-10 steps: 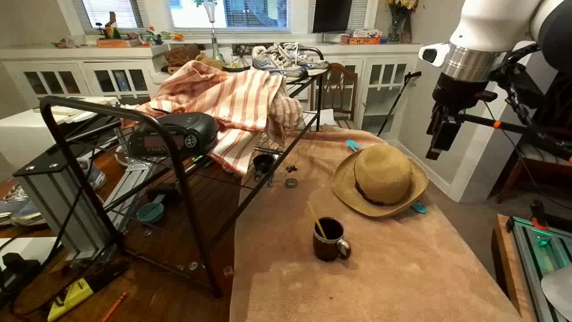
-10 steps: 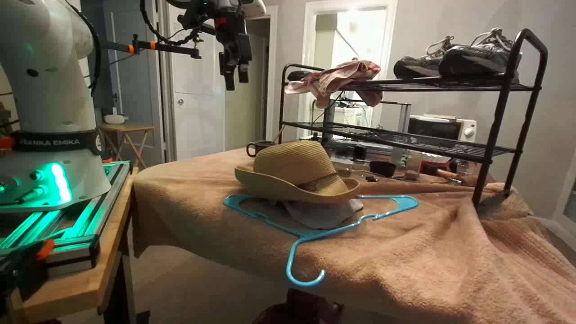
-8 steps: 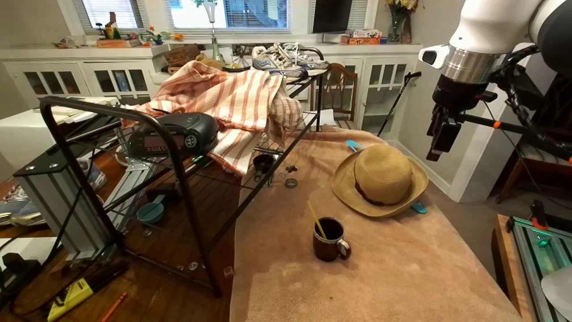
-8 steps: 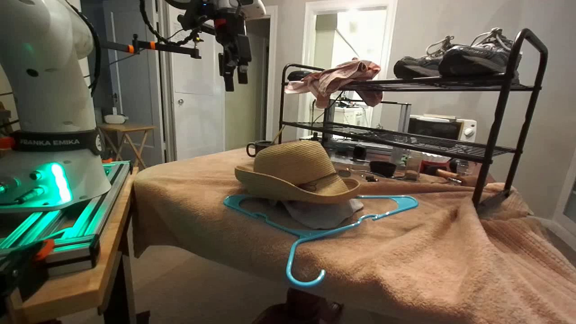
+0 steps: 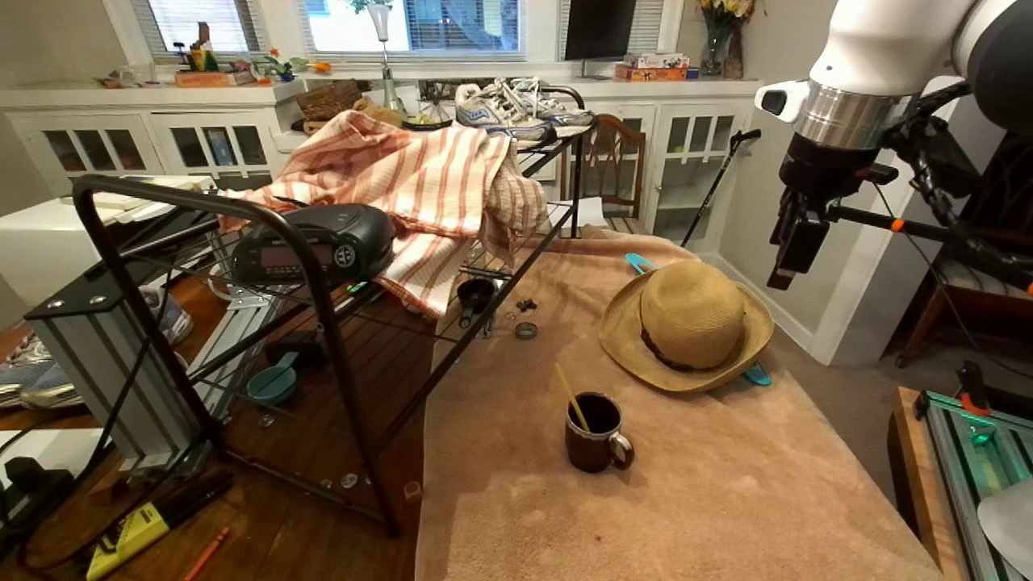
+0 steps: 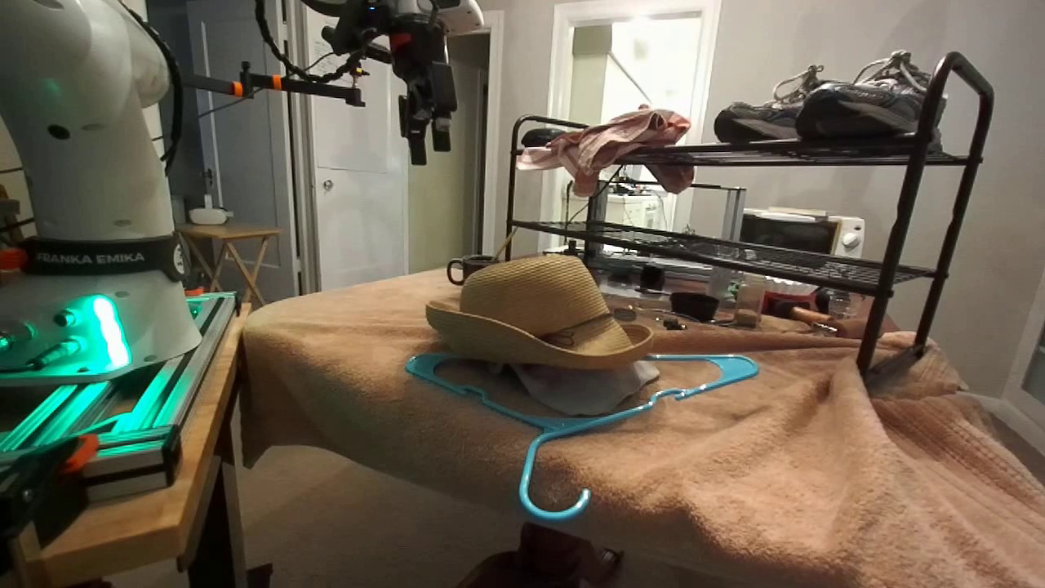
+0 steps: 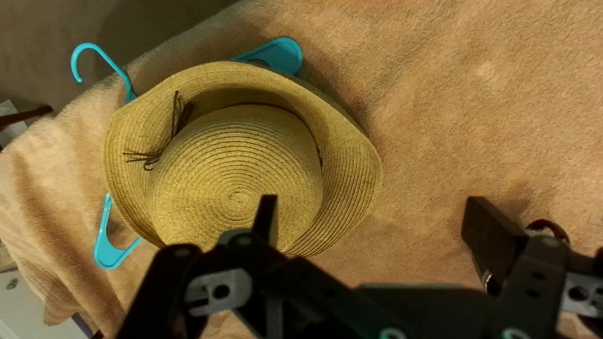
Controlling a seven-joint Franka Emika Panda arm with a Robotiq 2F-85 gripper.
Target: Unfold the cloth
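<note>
The cloth (image 5: 411, 173), with salmon-pink and cream stripes, lies rumpled on the top shelf of the black rack, partly hanging over its edge. It is bunched, also in an exterior view (image 6: 620, 140), and is out of view in the wrist view. My gripper (image 5: 792, 262) hangs in the air, well apart from the cloth, pointing down; an exterior view also shows it (image 6: 429, 145). In the wrist view my gripper (image 7: 372, 200) has its fingers wide apart with nothing between them, above the table beside the straw hat (image 7: 235, 165).
The black rack (image 6: 816, 155) also carries shoes (image 5: 516, 113) and a clock radio (image 5: 315, 242). On the blanket-covered table (image 5: 516, 516) are the hat on a blue hanger (image 6: 563, 425) and a dark mug (image 5: 593, 436) with a yellow stick. A small teal cup (image 5: 272, 383) sits below the rack.
</note>
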